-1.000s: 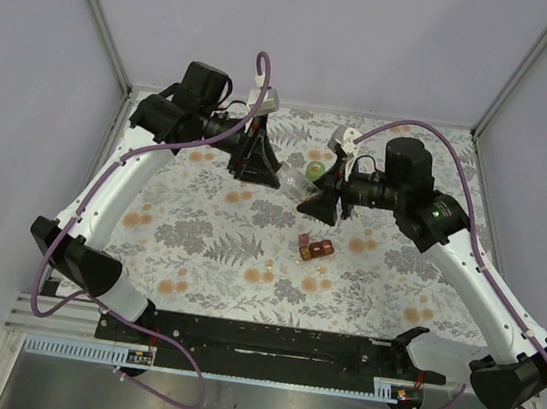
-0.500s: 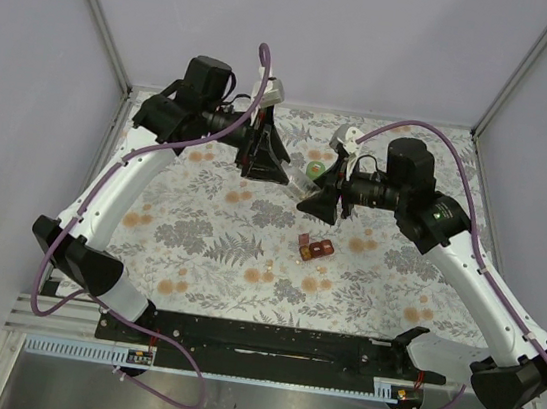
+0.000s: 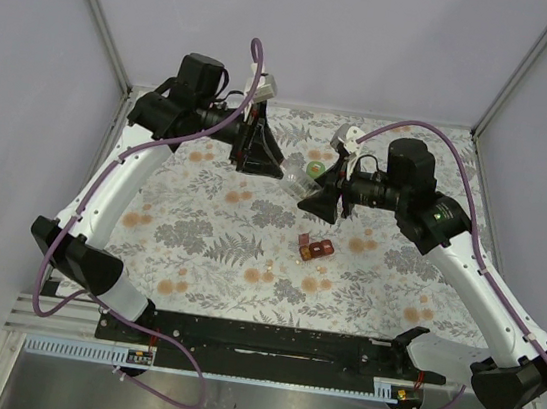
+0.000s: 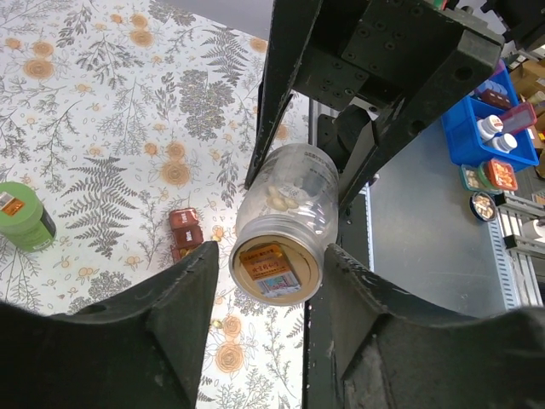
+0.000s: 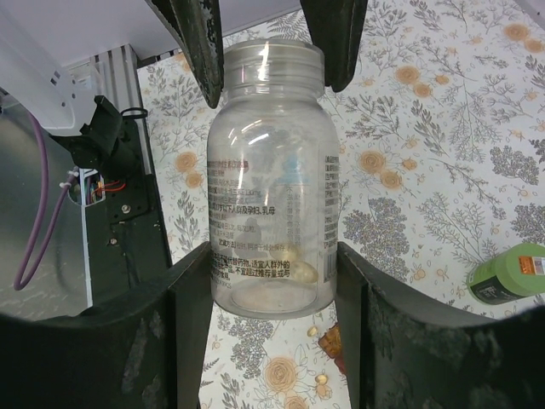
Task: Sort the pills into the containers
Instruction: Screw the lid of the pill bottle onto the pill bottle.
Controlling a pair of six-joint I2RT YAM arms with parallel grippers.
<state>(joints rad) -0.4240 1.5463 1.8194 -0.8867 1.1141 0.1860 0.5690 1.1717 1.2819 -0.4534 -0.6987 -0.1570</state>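
A clear bottle [image 5: 272, 179] [image 3: 295, 183] with an orange-labelled cap [image 4: 274, 266] is held in the air between both arms. My right gripper [image 5: 274, 256] is shut on its base. My left gripper [image 4: 268, 256] is open, its jaws flanking the cap with a gap on one side. A few pale pills [image 4: 281, 198] lie inside the bottle. Loose pills [image 5: 313, 331] lie on the flowered cloth beside the dark-red pill box [image 3: 315, 248], which also shows in the left wrist view [image 4: 185, 232]. The green bottle [image 3: 312, 170] stands behind the grippers, also seen from both wrists [image 4: 21, 217] [image 5: 511, 274].
The black base rail [image 3: 256, 338] runs along the near edge of the cloth. Blue bins with small bottles [image 4: 490, 128] sit off the table. Metal frame posts [image 3: 97, 10] and grey walls close in the back and sides.
My left gripper swung a little toward the bottle, then drew back up and left, its cable shifting. The right arm, the bottle, the green bottle and the pill box stayed put.
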